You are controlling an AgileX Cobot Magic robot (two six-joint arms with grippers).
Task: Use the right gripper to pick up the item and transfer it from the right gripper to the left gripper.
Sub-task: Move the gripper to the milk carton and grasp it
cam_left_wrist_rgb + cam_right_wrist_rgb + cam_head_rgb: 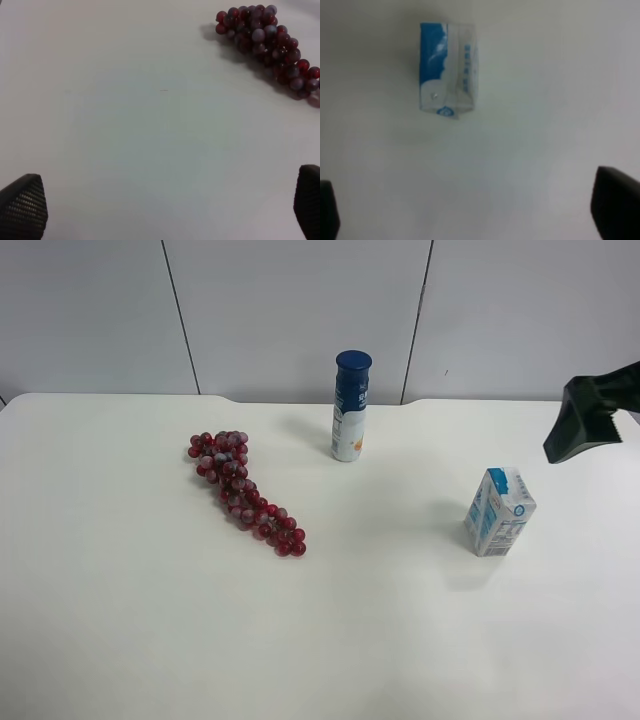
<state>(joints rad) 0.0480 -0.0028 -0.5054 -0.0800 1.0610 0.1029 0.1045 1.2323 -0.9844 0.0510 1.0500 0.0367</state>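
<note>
Carton [447, 70] upright, untouched; right hand [471, 209] wide open, empty

**Small blue-and-white drink carton [499, 511], upright**

Stands on its base on the white table [150, 620], toward the exterior high view's right side. Boxy, with a slanted top; white faces with blue panels and blue print too blurred to read. Held by nothing, clear of everything around.

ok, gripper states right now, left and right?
Left gripper: open, holding nothing.
Right gripper: open, holding nothing; small blue-and-white carton not yet grasped.
</note>
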